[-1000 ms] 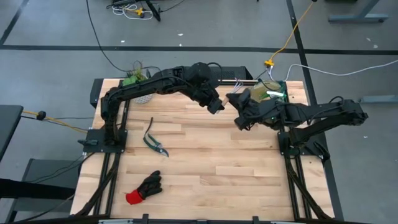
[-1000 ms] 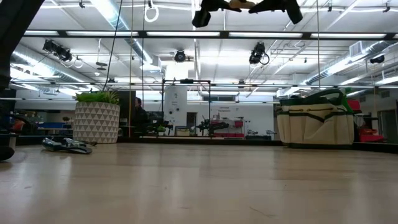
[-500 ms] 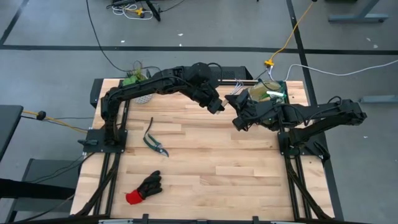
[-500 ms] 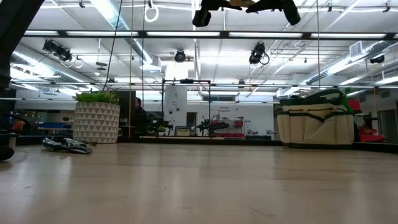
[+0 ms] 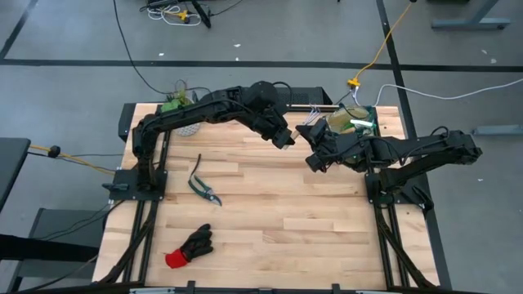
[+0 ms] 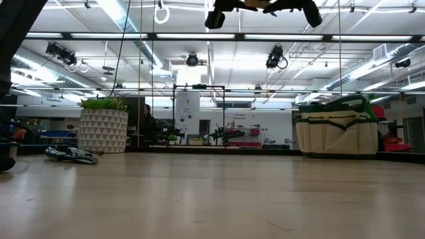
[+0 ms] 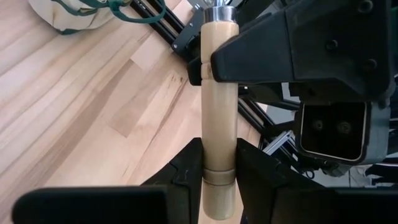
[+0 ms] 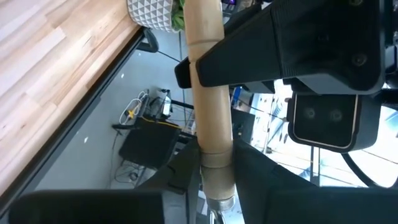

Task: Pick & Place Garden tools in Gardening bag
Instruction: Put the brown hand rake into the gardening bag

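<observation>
A garden tool with a pale wooden handle (image 7: 219, 93) and a metal collar (image 7: 217, 11) hangs high over the table's far middle, between my two grippers. My left gripper (image 5: 286, 139) is shut on one end of the handle. My right gripper (image 5: 315, 155) faces it, shut on the collar end. The beige gardening bag (image 5: 355, 122) with green trim stands on its base at the far right. Pruning shears (image 5: 203, 186) lie flat on the left half of the table, and a black glove with a red cuff (image 5: 189, 247) lies near the front edge. My left gripper pinches the handle near its rounded free end (image 7: 219, 163) between its two fingers. The handle reaches out ahead of the fingers toward the other gripper, lifted clear of the table. My right gripper pinches the same handle close to the metal collar (image 8: 214, 155), one finger on each side. It comes from the table's right, opposite the left gripper, and one of its fingers (image 7: 292, 43) shows across the handle in the left wrist view.
A white patterned pot with a green plant (image 5: 184, 114) stands at the far left corner. Bare wooden tabletop (image 5: 278, 212) lies under and in front of both grippers. Arm frames run along the table's left and right sides.
</observation>
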